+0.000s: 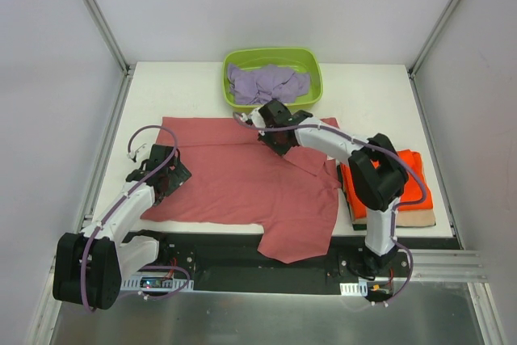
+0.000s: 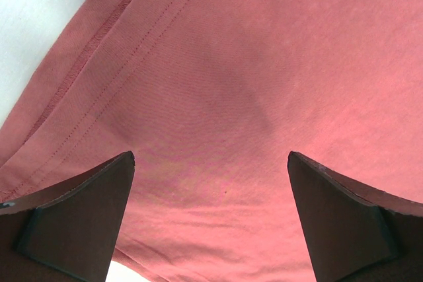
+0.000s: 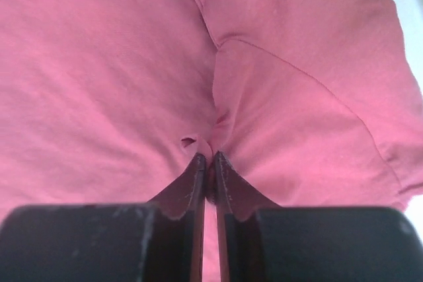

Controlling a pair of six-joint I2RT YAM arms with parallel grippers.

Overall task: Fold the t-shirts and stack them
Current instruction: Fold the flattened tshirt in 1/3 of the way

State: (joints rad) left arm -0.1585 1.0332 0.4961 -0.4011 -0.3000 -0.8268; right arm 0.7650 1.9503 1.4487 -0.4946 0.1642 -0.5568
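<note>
A dusty salmon-red t-shirt [image 1: 234,179] lies spread flat across the middle of the table, with one part hanging over the near edge. My left gripper [image 1: 166,169] hovers over its left edge, open wide, and only cloth [image 2: 251,64] shows between the fingers [image 2: 211,156]. My right gripper [image 1: 275,139] is at the shirt's far middle. There it [image 3: 207,156] is shut on a small pinched fold of the red cloth [image 3: 99,64]. At the right, a bright orange t-shirt [image 1: 412,179] sits folded on a tan one [image 1: 412,220]. A lavender t-shirt [image 1: 266,82] lies crumpled in the tub.
The lime-green plastic tub [image 1: 315,70] stands at the back middle of the white table [image 1: 186,86], just beyond my right gripper. Metal frame posts rise at the table's back corners. A black strip runs along the near edge by the arm bases.
</note>
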